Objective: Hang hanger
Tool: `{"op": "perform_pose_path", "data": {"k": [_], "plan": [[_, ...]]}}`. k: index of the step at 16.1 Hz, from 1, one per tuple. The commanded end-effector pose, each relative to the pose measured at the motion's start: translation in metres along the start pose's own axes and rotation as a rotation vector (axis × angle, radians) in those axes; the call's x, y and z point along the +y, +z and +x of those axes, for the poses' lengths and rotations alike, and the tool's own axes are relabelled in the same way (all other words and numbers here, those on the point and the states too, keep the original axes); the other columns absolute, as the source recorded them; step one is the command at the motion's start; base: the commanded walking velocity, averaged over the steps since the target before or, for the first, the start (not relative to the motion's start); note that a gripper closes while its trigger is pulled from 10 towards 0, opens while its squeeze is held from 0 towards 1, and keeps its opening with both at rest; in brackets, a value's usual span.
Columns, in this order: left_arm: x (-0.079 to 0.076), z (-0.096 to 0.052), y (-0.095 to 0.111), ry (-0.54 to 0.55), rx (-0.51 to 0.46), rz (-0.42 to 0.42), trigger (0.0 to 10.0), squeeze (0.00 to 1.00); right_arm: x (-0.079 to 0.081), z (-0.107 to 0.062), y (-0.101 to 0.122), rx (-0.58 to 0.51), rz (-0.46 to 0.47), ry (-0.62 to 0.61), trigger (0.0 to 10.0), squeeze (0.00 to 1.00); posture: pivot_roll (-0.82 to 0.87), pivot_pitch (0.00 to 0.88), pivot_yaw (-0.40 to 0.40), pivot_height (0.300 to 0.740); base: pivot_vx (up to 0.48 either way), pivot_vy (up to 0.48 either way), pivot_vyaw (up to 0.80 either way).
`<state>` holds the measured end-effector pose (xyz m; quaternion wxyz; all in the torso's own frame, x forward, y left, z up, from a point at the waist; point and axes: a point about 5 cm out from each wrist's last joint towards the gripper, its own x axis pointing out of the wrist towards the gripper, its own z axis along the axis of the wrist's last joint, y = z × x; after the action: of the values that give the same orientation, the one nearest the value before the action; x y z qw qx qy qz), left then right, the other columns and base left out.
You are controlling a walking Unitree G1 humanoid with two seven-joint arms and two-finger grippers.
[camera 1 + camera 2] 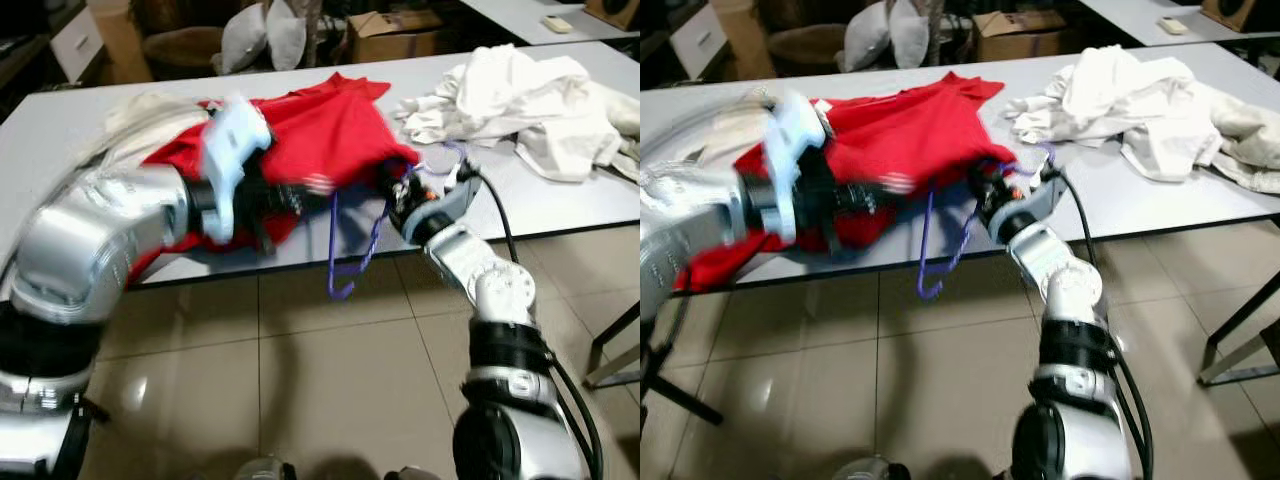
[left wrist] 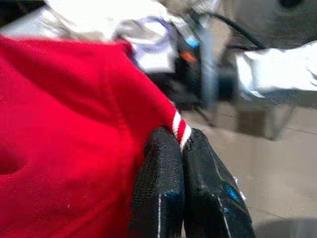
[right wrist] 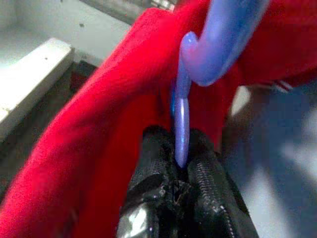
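On the grey table [image 1: 560, 200] our left gripper [image 2: 184, 148] pinches the red shirt's [image 1: 330, 130] striped hem. Our right gripper [image 3: 179, 171] clamps the purple hanger [image 1: 345, 262] (partly inside the shirt); we judge hanging not yet begun.

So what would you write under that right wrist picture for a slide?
The right hand pinches a purple hanger between its black fingers, with a red shirt draped behind.
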<state>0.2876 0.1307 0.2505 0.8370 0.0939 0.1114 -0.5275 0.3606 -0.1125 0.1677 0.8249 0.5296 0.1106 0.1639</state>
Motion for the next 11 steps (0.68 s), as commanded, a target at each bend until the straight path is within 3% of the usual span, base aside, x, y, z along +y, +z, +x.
{"op": "perform_pose_path", "data": {"k": [1, 4, 5, 8, 11], "plan": [[-0.018, 0.006, -0.005, -0.135, -0.008, -0.056, 0.0, 0.00, 0.006, 0.007, 0.008, -0.075, 0.086, 0.001, 10.0, 0.00, -0.07, 0.023, 0.094, 0.740, 0.000, 0.000, 0.00], [-0.037, 0.014, -0.013, -0.249, -0.017, -0.123, 0.0, 0.00, 0.018, 0.018, 0.004, -0.083, 0.113, 0.025, 10.0, 0.00, -0.07, 0.023, 0.094, 0.740, 0.000, 0.000, 0.00], [-0.043, 0.018, -0.009, -0.297, -0.075, -0.186, 0.0, 0.00, 0.023, 0.024, 0.001, -0.085, 0.119, 0.036, 10.0, 0.00, -0.07, 0.024, 0.095, 0.740, 0.000, 0.000, 0.00], [-0.046, 0.021, -0.006, -0.328, -0.114, -0.249, 0.0, 0.00, 0.031, 0.031, -0.001, -0.101, 0.188, 0.061, 10.0, 0.00, -0.06, 0.025, 0.097, 0.740, 0.000, 0.000, 0.00], [-0.054, 0.026, 0.009, -0.413, -0.249, -0.357, 0.0, 0.00, 0.042, 0.040, 0.001, -0.136, 0.292, 0.093, 10.0, 0.00, -0.06, 0.024, 0.100, 0.740, 0.000, 0.000, 0.00]]}}
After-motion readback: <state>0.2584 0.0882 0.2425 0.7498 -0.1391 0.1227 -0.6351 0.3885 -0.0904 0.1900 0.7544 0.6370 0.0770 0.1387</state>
